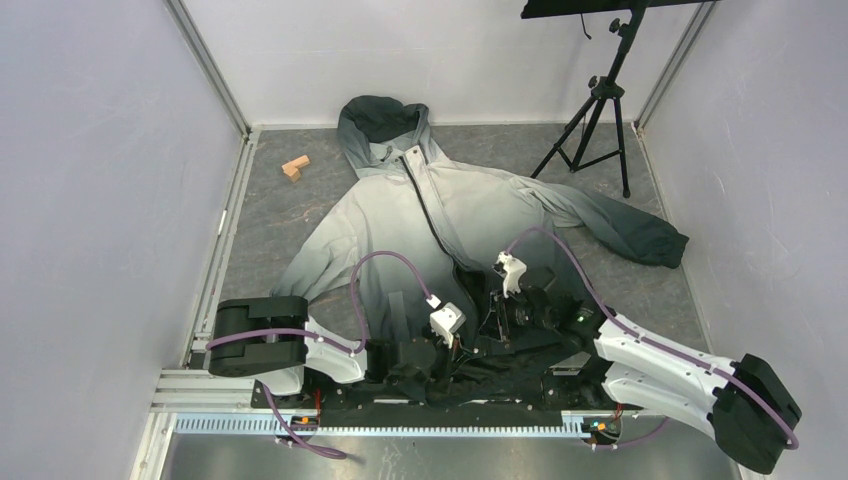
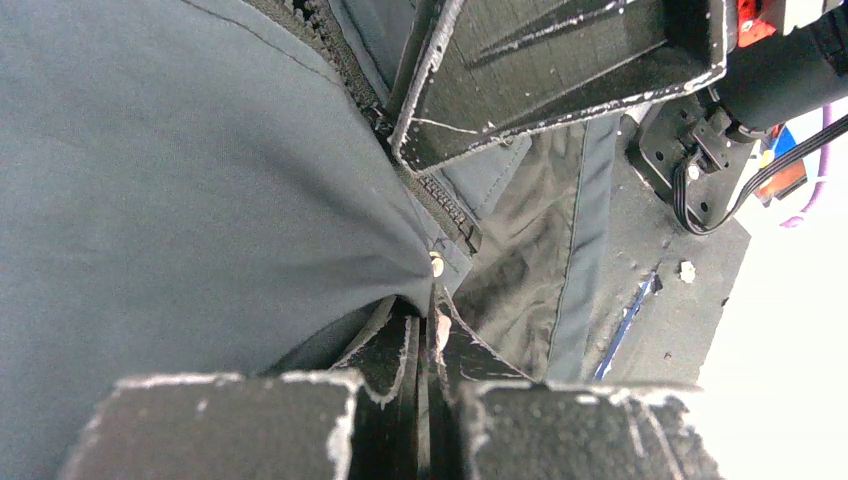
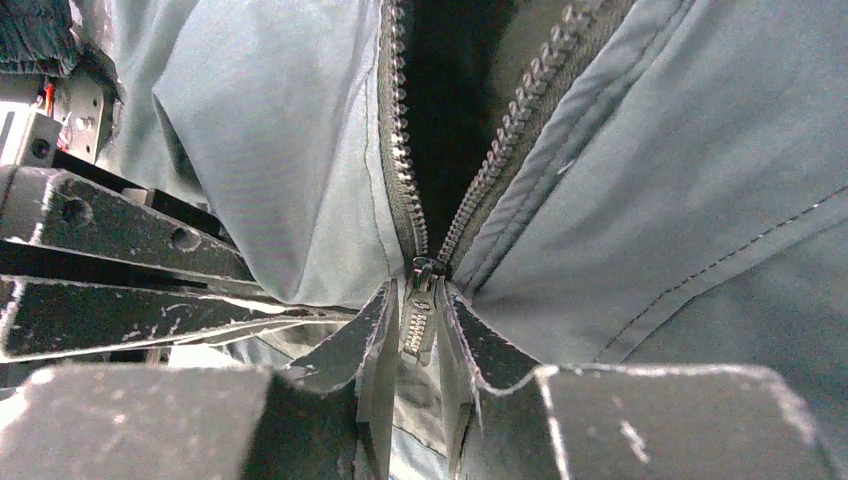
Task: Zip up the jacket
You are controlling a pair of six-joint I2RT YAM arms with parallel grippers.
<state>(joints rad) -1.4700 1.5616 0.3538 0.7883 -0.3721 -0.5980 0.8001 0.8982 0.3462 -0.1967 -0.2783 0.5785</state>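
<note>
The jacket [image 1: 470,200] lies flat on the table, dark hood at the far end and charcoal hem toward the arm bases. Its zipper [image 1: 432,222] is open over most of its length. My left gripper [image 2: 428,325] is shut on the hem fabric just below a small metal snap [image 2: 437,265]. My right gripper [image 3: 420,325] sits at the bottom of the zipper, its jaws closed around the zipper pull [image 3: 417,322], just below the slider [image 3: 428,268]. The two rows of teeth [image 3: 400,140] spread apart above it. Both grippers work side by side at the hem [image 1: 478,335].
A small wooden block [image 1: 295,168] lies far left by the hood. A black tripod [image 1: 600,110] stands far right. Grey walls enclose the table on three sides. An aluminium rail [image 1: 380,425] runs along the near edge. The left gripper's fingers [image 3: 110,235] show in the right wrist view.
</note>
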